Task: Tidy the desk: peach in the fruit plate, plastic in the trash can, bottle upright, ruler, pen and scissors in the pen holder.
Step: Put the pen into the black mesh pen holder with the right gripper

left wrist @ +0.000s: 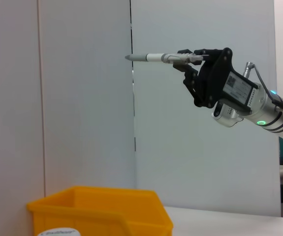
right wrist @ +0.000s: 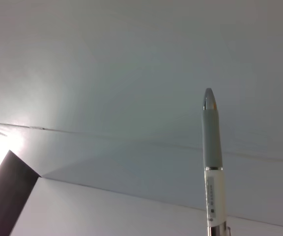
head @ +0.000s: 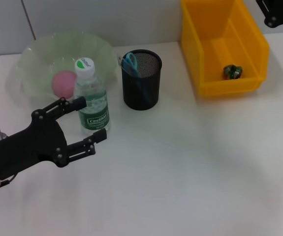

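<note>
The bottle (head: 93, 98) stands upright at 4 o'clock of the plate (head: 38, 51) holding the pink peach (head: 63, 83); scissors (head: 130, 63) sit in the pen holder (head: 141, 81); the pen (left wrist: 153, 57) is held aloft.

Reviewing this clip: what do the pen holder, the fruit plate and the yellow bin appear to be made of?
The pen holder looks like black metal mesh, since its wall shows a fine see-through grid. The fruit plate seems to be translucent pale green plastic or glass with a wavy rim; the peach shows faintly through it. The yellow bin appears to be moulded, slightly glossy plastic with thick, smooth walls.
</note>
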Available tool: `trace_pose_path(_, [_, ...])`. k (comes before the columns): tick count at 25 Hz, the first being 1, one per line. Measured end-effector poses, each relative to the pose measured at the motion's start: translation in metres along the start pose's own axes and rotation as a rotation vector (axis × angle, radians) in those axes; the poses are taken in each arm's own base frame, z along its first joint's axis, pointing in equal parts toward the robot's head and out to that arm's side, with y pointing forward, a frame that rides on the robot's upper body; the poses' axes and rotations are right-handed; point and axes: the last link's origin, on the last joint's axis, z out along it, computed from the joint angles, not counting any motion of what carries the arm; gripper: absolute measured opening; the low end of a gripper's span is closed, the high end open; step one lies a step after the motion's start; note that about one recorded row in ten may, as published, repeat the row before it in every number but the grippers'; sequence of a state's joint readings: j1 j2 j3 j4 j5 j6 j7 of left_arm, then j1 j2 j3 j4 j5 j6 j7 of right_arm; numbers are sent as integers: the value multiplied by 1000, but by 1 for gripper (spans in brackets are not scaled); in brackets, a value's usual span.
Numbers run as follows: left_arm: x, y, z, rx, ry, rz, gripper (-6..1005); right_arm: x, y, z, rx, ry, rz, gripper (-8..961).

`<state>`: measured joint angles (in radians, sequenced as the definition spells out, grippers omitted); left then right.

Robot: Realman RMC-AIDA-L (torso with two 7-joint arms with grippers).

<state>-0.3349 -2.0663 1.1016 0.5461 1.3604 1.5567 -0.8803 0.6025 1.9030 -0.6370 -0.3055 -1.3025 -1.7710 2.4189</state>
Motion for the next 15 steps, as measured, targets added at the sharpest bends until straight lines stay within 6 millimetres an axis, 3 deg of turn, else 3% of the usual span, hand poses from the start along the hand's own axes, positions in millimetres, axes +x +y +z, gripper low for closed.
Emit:
trace_pose_path(6, [0, 0, -2, 6, 0, -2, 831, -3, -3, 4, 107, 63, -242, 108])
trace_pose_path(8, [0, 0, -2, 7, 0, -5, 831, -4, -7, 5, 167, 116, -379, 108])
trace_pose_path(9, [0, 0, -2, 8, 0, -6, 831, -7, -9, 2, 231, 173, -530, 108])
trace_pose_path(10, [-1, 0, -3, 9, -1, -9, 831, -7, -9, 2, 231, 173, -530, 108])
trace_pose_path(13, [-1, 0, -4, 12, -2, -13, 831, -12, -13, -5, 343, 237, -742, 108])
trace_pose_path(14, [-1, 0, -4, 14, -3, -14, 831, -15, -17, -10, 415, 293, -888, 108])
trace_pose_path(15, [-1, 0, -4, 14, -3, -14, 831, -15, -17, -10, 415, 293, -888, 108])
